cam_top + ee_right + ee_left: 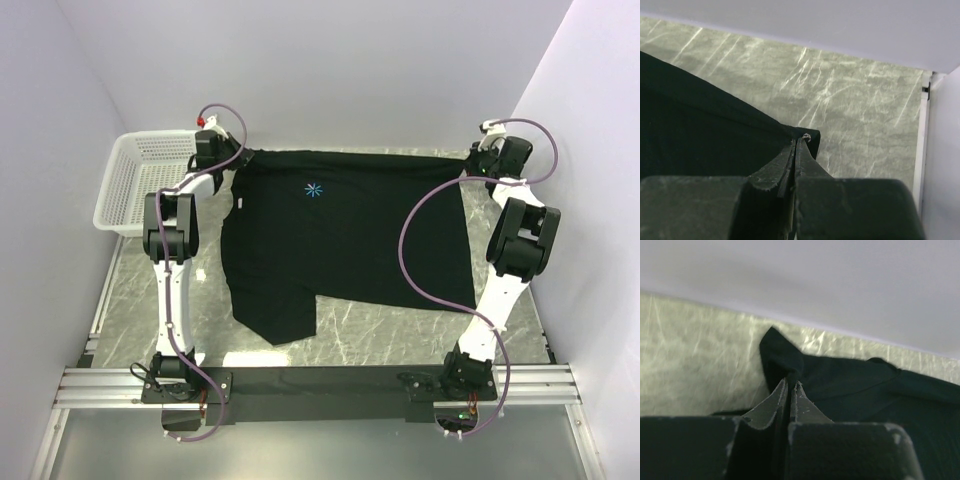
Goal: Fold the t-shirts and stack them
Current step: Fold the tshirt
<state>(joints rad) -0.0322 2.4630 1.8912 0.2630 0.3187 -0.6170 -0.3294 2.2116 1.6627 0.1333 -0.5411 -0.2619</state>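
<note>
A black t-shirt (350,240) with a small light-blue starburst logo (313,189) lies spread on the marble table, stretched along the far edge. My left gripper (240,157) is shut on its far-left corner; the left wrist view shows the jaws pinched on black cloth (790,371). My right gripper (470,160) is shut on the far-right corner, the cloth (740,145) held between closed jaws in the right wrist view. One sleeve (275,318) hangs toward the near side.
A white plastic mesh basket (140,180) stands at the far left beside the left arm. The grey back wall runs right behind both grippers. A side wall and table rim (925,150) lie close on the right.
</note>
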